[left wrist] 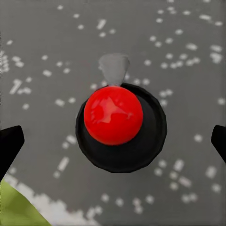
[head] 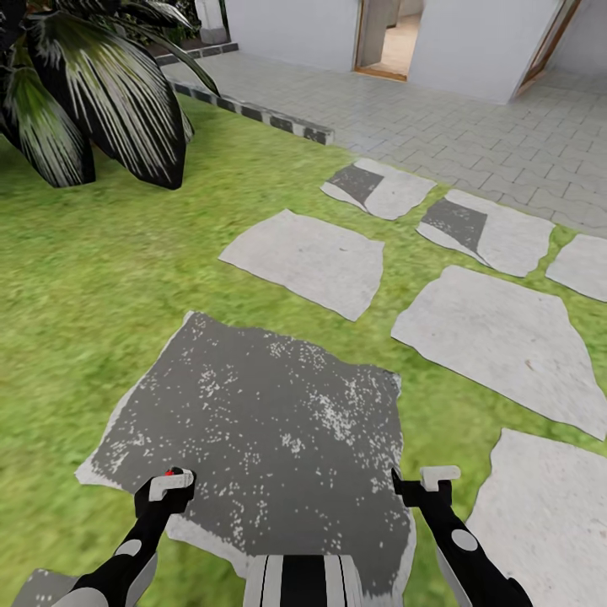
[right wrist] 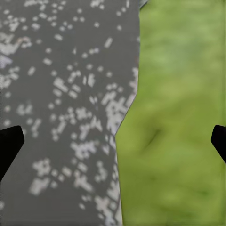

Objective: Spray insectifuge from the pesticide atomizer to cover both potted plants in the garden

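In the left wrist view I look down on the end of the pesticide atomizer (left wrist: 121,127): a dark round body with a glossy red cap and a small grey nozzle, over dark speckled stone. My left gripper (left wrist: 113,141) straddles it, and both dark fingertips (left wrist: 9,143) stand wide at the picture's edges without touching it. In the head view the left gripper (head: 166,487) hangs low with the cap showing as a red spot (head: 174,472). The right gripper (head: 432,482) is open and empty over the stone's edge and grass. The potted plants are out of view.
I stand on a dark speckled stone slab (head: 261,421) in the lawn (head: 101,270). Pale stepping stones (head: 308,257) lead to a grey paved area (head: 438,118) and an open doorway (head: 389,38). A big dark leafy bush (head: 93,93) grows at the far left.
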{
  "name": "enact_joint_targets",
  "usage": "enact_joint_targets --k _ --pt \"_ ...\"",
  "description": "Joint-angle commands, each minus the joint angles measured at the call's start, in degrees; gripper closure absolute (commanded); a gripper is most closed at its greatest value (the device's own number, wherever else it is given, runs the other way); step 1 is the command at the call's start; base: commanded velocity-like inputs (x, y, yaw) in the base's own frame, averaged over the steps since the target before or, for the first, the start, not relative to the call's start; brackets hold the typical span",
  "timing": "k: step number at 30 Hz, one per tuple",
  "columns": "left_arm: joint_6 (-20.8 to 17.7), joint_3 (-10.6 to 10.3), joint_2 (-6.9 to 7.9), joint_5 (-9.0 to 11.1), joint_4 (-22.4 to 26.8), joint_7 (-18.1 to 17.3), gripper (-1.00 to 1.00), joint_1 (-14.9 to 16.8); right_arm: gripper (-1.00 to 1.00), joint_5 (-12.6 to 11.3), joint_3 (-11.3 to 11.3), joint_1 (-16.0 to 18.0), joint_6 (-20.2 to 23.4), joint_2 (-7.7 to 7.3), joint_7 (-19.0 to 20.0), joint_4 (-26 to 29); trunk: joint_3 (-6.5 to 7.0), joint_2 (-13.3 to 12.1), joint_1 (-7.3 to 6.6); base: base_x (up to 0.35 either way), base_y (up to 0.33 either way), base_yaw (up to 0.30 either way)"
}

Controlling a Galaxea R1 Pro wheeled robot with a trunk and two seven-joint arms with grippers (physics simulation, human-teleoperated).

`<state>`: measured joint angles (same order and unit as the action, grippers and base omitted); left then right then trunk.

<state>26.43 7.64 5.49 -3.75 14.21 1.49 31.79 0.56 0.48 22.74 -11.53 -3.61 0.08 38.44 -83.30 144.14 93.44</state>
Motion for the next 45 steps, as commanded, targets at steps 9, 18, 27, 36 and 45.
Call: enact_joint_targets --k 9,18,27,36,45 --pt "0.2 0.2 -0.04 -0.4 -0.1 0.2 1.0 0.0 -1.0 0.1 0.0 0.0 -0.2 -0.03 0.0 0.0 -0.02 0.0 -0.01 0.0 0.0 0.0" --pt "0.2 0.3 0.02 -0.3 0.0 0.2 1.0 0.0 -1.0 0.1 0.0 0.0 -0.2 -0.05 0.0 0.0 -0.02 0.0 -0.01 0.0 0.0 0.0" --pt "0.2 0.3 -0.03 -0.2 0.1 0.2 1.0 0.0 -1.0 0.1 0.0 0.0 -0.2 -0.07 0.0 0.0 -0.02 0.0 -0.01 0.0 0.0 0.0" --pt "0.2 0.3 -0.01 -0.2 0.2 0.2 1.0 0.0 -1.0 0.1 0.0 0.0 -0.2 -0.04 0.0 0.0 -0.02 0.0 -0.01 0.0 0.0 0.0" --pt "0.1 0.4 0.05 -0.2 0.1 0.2 1.0 0.0 -1.0 0.1 0.0 0.0 -0.3 -0.08 -0.1 0.0 1.98 -0.1 -0.24 0.0 0.0 0.0"
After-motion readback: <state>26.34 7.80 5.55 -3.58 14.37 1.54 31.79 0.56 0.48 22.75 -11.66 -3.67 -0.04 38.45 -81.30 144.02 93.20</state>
